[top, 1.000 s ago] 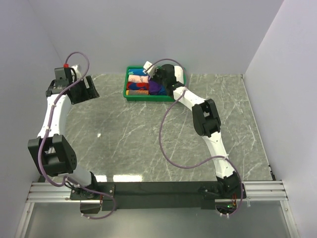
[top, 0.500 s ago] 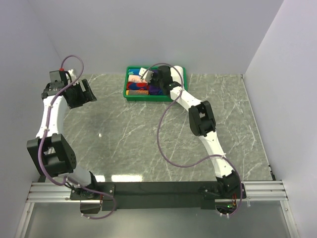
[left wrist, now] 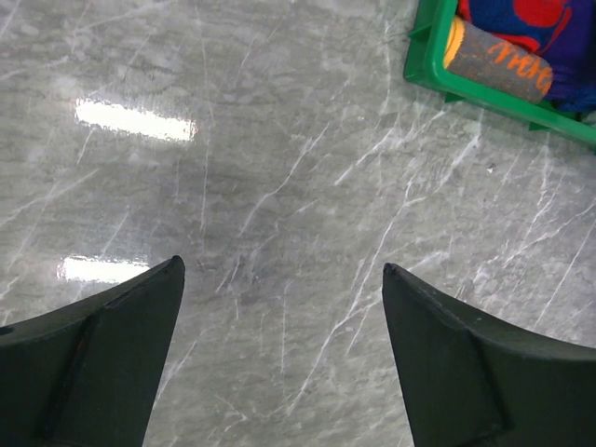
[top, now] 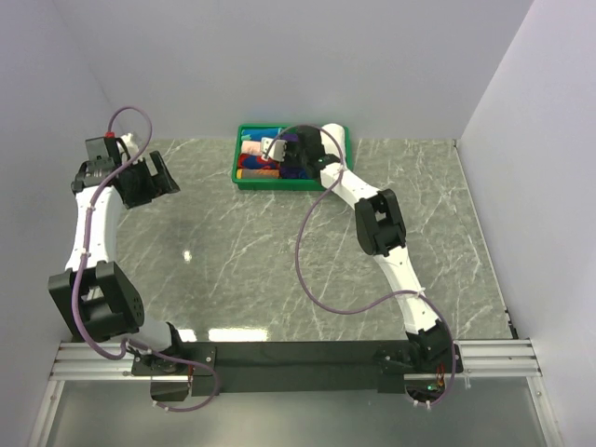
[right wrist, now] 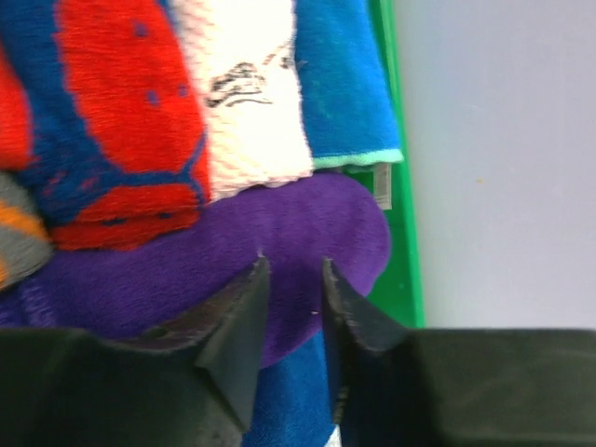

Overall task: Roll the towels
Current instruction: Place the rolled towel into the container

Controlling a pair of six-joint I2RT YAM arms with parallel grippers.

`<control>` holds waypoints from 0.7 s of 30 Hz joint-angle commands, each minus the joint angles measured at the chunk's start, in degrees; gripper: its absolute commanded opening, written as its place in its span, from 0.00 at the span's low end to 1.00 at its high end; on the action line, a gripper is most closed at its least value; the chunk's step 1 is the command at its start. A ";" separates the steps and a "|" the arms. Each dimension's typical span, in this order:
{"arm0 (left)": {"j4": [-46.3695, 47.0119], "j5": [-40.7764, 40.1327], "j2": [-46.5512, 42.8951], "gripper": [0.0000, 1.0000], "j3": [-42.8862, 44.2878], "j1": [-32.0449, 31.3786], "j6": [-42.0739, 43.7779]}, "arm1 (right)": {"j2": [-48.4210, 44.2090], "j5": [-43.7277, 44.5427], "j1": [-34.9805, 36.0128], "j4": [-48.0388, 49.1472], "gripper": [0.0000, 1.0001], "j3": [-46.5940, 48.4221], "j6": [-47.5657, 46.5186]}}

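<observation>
Looking down, we saw the right end effector (right wrist: 293, 263), slightly parted and empty, directly over the purple towel (right wrist: 307, 219).

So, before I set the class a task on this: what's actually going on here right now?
The right end effector is down in the green bin at the back of the table. Its jaws are slightly apart, with the tips at the rolled purple towel, which lies among other rolled towels. The left end effector hovers wide open over bare table, holding nothing.
</observation>
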 commanded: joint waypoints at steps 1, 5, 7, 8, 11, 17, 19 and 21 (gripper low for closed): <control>1.94 1.39 -3.87 0.93 0.82 0.16 1.95 | -3.55 1.74 0.69 3.03 0.38 -2.09 5.41; 3.78 2.35 -4.05 0.99 3.36 0.25 3.97 | -10.66 3.94 0.77 7.67 0.45 -4.62 9.46; 5.28 2.44 -3.78 0.99 4.77 0.25 4.33 | -16.55 4.21 0.60 8.92 0.50 -8.48 11.65; 6.07 2.70 -3.61 1.00 5.03 0.25 3.98 | -18.66 3.77 0.60 8.75 0.50 -9.72 12.27; 8.71 1.65 -2.99 1.00 6.18 0.16 0.73 | -26.83 4.03 0.51 7.43 0.53 -15.08 14.29; 9.32 -5.46 -1.76 0.99 9.43 -3.96 4.31 | -40.20 8.15 0.60 -5.82 0.63 -20.36 24.55; 9.94 -7.39 -2.46 0.99 8.64 -6.59 6.69 | -44.50 9.73 0.60 -12.15 0.82 -21.94 27.64; 9.85 -7.40 -2.73 0.99 7.42 -8.35 8.01 | -49.06 11.06 -0.01 -18.46 0.83 -23.78 33.42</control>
